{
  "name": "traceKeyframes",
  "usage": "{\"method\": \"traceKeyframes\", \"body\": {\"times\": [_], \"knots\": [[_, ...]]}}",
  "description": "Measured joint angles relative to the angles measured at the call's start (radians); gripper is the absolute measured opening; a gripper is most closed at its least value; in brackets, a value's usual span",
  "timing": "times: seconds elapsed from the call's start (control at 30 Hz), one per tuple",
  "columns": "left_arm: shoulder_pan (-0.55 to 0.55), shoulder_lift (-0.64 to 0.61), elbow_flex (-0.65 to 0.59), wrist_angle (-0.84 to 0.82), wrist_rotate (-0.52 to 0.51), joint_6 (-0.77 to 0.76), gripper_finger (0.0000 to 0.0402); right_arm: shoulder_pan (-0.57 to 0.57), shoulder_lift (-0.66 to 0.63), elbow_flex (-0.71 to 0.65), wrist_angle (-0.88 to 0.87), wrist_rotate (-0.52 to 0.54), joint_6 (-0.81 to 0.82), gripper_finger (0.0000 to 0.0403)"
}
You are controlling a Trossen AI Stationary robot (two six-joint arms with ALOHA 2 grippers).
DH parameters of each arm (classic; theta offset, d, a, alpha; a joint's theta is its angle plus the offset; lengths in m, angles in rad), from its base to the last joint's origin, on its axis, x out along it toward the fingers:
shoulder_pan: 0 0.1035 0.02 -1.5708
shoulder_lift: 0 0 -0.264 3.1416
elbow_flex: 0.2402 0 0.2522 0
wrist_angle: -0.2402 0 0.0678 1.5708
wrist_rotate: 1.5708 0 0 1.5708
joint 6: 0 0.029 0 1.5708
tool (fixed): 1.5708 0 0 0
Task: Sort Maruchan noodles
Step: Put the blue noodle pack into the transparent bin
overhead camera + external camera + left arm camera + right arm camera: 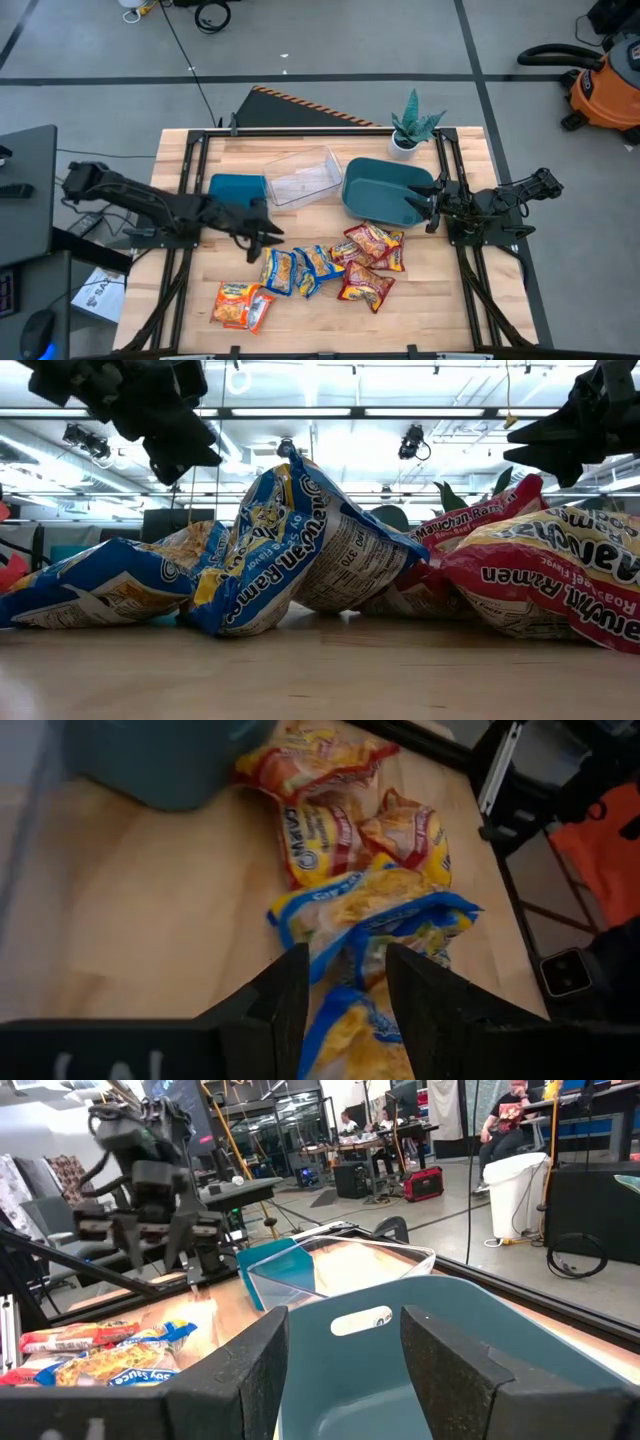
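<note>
Wooden slats of the table point(420, 300) run under me, grey floor all round and a potted plant point(412, 128) at the far edge. My left gripper point(266, 236) hangs above the near end of the noodle heap, fingers point(275, 1005) parted and holding nothing; blue packets point(372, 915) lie straight below the gap between them. Those blue ones point(298, 268) sit in the middle of the table, the red packets point(370, 262) touching them on my right side, and the orange packets point(241, 304) lie a little apart nearer the front edge. Behind the heap stand a small teal bin point(237, 187), a clear tray point(302, 176) and a larger teal bin point(380, 190). My right gripper point(428, 209) rests at that larger bin's point(420, 1365) rim, fingers half open, grasping nothing.
</note>
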Motion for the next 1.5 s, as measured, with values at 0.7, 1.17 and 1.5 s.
{"method": "traceKeyframes", "body": {"times": [0.7,1.17,1.5], "knots": [[-0.133,0.286,0.047,-0.063,-0.084,0.055,0.0141,0.0,0.0,0.0,0.0,0.0,0.0,0.0199],[-0.14,0.286,0.047,-0.073,-0.108,0.03,0.0088,0.0,0.0,0.0,0.0,0.0,0.0,0.0199],[-0.135,0.25,0.047,-0.075,-0.086,0.027,0.0007,0.0,0.0,0.0,0.0,0.0,0.0,0.0199]]}}
